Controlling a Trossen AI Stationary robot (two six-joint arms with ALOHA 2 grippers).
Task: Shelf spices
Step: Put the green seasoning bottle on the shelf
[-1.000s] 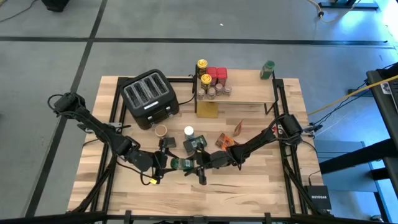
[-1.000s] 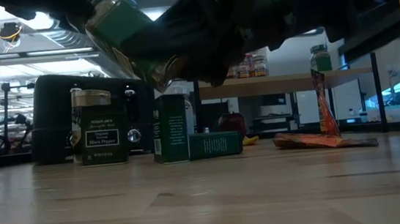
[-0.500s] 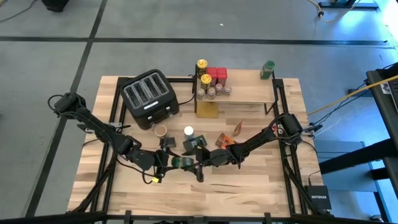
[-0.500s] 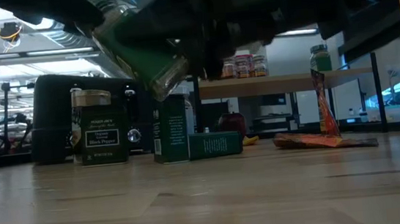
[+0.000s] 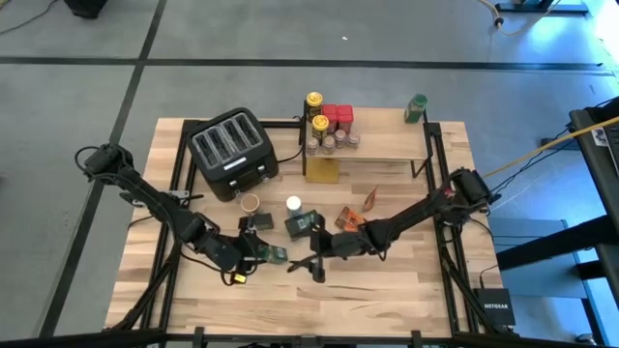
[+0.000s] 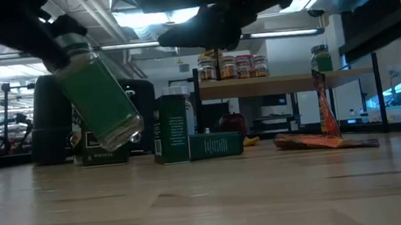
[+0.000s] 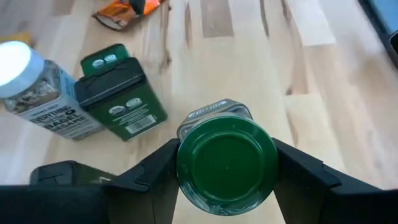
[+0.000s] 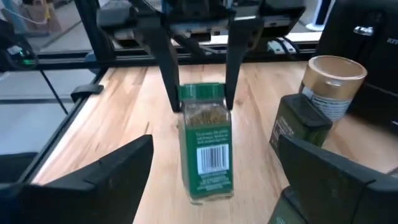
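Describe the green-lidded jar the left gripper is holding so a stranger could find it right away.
Start at the black toaster, then come toward the table's front edge. There the left gripper holds a green-lidded jar by its cap. Unlike the tins standing nearby, it hangs tilted, off the wood.

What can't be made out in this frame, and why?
- Green-lidded jar label: unreadable in every view; the left wrist view sees mainly its lid, the right wrist view only a barcode.
- Left pincer is shut on it; its fingertips are only dark shapes in the low view.
- Right pincer, open: a dark blur in the low view.
- Shelf jars: too small to read from above.
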